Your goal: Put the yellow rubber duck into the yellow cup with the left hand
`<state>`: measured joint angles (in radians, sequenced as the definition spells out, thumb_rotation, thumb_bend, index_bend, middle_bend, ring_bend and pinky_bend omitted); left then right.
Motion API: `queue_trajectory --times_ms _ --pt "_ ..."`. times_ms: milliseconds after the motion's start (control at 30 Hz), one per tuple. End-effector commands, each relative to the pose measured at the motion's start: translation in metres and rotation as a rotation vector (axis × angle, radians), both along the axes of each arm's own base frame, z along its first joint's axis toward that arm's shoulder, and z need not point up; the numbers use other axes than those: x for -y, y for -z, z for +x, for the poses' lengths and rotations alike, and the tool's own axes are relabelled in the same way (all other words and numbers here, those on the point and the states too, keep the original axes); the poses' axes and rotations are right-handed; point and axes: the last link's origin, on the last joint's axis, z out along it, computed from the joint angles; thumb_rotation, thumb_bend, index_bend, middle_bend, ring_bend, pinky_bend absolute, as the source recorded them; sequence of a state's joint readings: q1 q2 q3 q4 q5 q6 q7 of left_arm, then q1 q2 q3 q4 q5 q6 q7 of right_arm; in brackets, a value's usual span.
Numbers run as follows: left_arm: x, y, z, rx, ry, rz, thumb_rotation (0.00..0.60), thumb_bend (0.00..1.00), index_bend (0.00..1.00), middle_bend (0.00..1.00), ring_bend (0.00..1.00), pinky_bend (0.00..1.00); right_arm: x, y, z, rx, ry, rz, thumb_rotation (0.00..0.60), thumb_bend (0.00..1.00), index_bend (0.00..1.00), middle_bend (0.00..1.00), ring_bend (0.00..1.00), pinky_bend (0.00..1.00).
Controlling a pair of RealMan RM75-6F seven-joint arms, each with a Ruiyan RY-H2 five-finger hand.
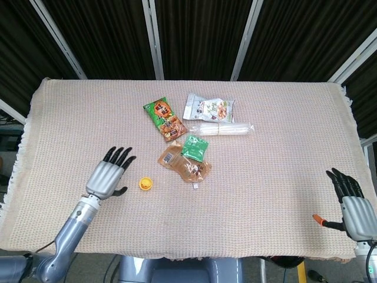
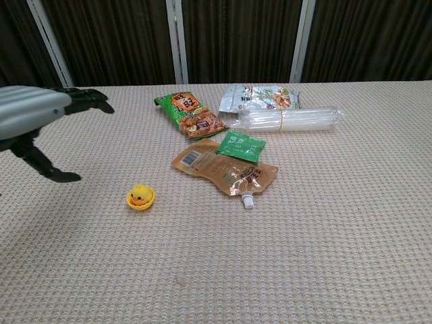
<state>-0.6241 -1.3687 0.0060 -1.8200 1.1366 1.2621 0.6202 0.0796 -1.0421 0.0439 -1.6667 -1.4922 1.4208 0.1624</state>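
Observation:
The yellow rubber duck (image 2: 140,196) is on the cloth left of the middle, also seen as a small yellow spot, the duck (image 1: 145,184), in the head view. Its head and orange beak show inside a low yellow rim that looks like the yellow cup (image 2: 141,204); I cannot tell the two apart clearly. My left hand (image 1: 106,177) hovers to the left of the duck, apart from it, fingers spread and holding nothing. In the chest view the left hand (image 2: 40,111) is raised at the left edge. My right hand (image 1: 353,206) hovers over the table's near right corner, fingers extended, empty.
Snack packets lie in the middle: an orange-green bag (image 1: 165,119), a silvery bag (image 1: 209,108), a clear plastic sleeve (image 1: 221,129), a green sachet (image 1: 195,147) and a brown pouch (image 1: 184,165). The woven cloth (image 1: 265,165) covers the table.

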Motion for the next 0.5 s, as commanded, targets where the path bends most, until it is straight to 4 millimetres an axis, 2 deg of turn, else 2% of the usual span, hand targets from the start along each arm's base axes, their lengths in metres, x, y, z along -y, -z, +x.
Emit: queue_trajectory --times_ms 33,267,500 --pt "0.037 -0.034 -0.03 0.004 -0.046 0.071 0.6 0.03 0.01 0.0 0.0 0.0 0.0 0.001 0.0 -0.008 0.0 -0.001 0.6 0.01 0.02 0.0 0.0 0.0" --pt "0.094 -0.075 -0.079 0.003 -0.112 0.158 0.6 0.01 0.0 0.0 0.0 0.0 0.0 0.003 0.0 -0.045 -0.001 -0.005 0.6 0.01 0.0 0.0 0.0 0.0" --pt "0.128 -0.103 -0.106 0.052 -0.122 0.23 0.6 0.01 0.0 0.0 0.0 0.0 -0.001 0.003 0.0 -0.069 -0.007 -0.016 0.6 0.01 0.0 0.0 0.0 0.0"
